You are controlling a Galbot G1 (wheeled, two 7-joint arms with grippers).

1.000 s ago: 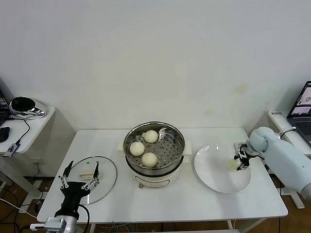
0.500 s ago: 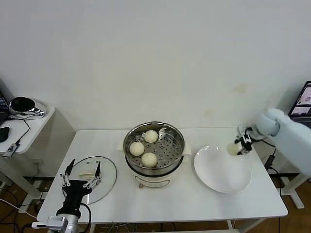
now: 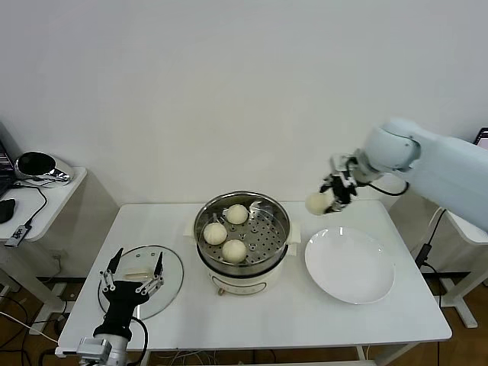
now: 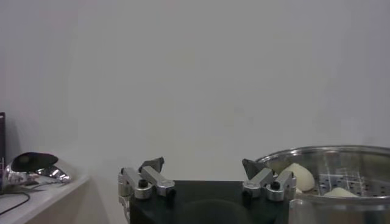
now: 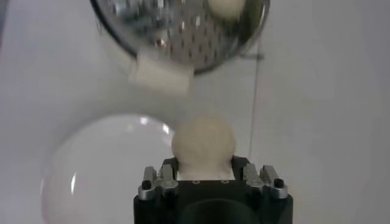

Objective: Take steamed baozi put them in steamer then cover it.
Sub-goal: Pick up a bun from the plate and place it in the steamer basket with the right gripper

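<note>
I have the right pincer point(image 3: 333, 200) up in the air, clamped on one bun point(image 3: 317, 203), which hangs above the counter point(image 3: 305, 320) between the steamer point(image 3: 242, 232) and the white plate point(image 3: 350, 264), at about 11 o'clock of the plate. In the right wrist view the bun point(image 5: 203, 143) sits between the fingers, with the plate point(image 5: 91, 164) and the steamer's rim point(image 5: 183, 36) below it. Three more buns point(image 3: 234, 250) lie on the perforated floor of the steamer, at roughly 12, 9 and 6 o'clock of the basket. My left pincer point(image 3: 133, 280) hovers with its fingers spread apart over the glass lid point(image 3: 169, 278), which lies flat on the counter at 9 o'clock of the steamer.
</note>
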